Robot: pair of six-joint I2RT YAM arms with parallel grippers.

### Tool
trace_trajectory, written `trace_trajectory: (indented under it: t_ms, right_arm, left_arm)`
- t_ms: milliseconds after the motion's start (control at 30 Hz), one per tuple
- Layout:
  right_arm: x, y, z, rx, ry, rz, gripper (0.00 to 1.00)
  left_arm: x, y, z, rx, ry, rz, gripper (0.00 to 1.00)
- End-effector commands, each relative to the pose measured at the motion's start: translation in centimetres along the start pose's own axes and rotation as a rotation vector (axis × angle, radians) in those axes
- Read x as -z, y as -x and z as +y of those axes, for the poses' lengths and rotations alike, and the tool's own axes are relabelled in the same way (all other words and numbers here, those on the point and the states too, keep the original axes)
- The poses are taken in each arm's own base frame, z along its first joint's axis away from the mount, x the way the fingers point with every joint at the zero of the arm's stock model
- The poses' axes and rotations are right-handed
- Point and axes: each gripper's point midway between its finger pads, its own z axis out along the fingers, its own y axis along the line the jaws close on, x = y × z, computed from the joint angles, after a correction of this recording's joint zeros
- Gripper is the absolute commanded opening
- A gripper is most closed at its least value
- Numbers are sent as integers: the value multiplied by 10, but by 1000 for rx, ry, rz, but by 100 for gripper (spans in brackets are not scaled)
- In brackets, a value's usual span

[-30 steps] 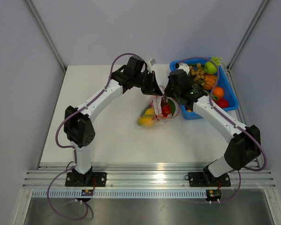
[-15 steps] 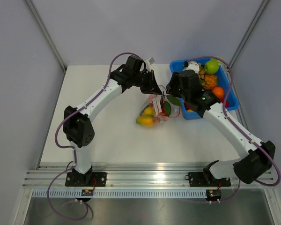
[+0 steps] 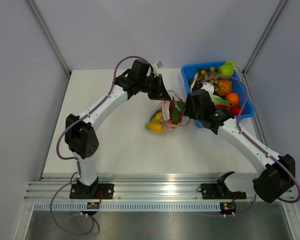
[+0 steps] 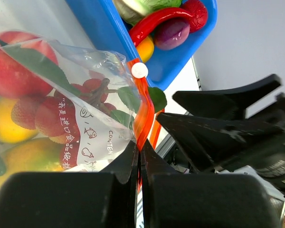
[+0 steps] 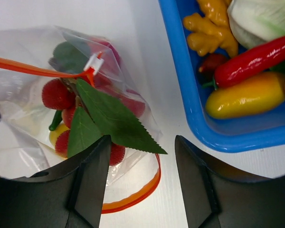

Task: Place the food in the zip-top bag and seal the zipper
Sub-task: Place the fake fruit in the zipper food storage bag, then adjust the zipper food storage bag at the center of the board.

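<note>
Item: zip-top bag [image 5: 23, 52], toy fruit [image 5: 54, 94] inside. We log the left gripper [image 4: 139, 148] pinching the zipper [image 4: 145, 113] and the right gripper [image 5: 142, 142] spread, empty. Risk: the thin strip slips out and the mouth sags.

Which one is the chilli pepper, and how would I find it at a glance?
Start at the blue bin in the far right corner of the white table. Inside it, the chilli pepper lies between a pale cabbage and a plump yellow fruit. It is the only long, thin, glossy red piece there, gently curved.
</note>
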Motion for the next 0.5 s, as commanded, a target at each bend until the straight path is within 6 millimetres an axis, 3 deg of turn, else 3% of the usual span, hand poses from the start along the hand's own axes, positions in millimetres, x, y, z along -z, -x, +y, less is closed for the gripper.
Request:
trace_trajectory:
  t_ms: [0,300,400,467]
  right_arm:
    - [-1,-4,-5,-36,-18,-4,63]
    - [-15,-35,-9,-51,-17,69,55]
    - [-17,-43,-3,-75,23,84,46]
    - [-16,-42,1,-80,42,88,34]
  left_arm:
    - [27,13,-39,-63,-101,-67,0]
    - [31,13,-41,-69,-102,-77,0]
    - [31,12,-40,-67,-100,-76,0]
    - [31,12,-37,-62,-92,-78,0]
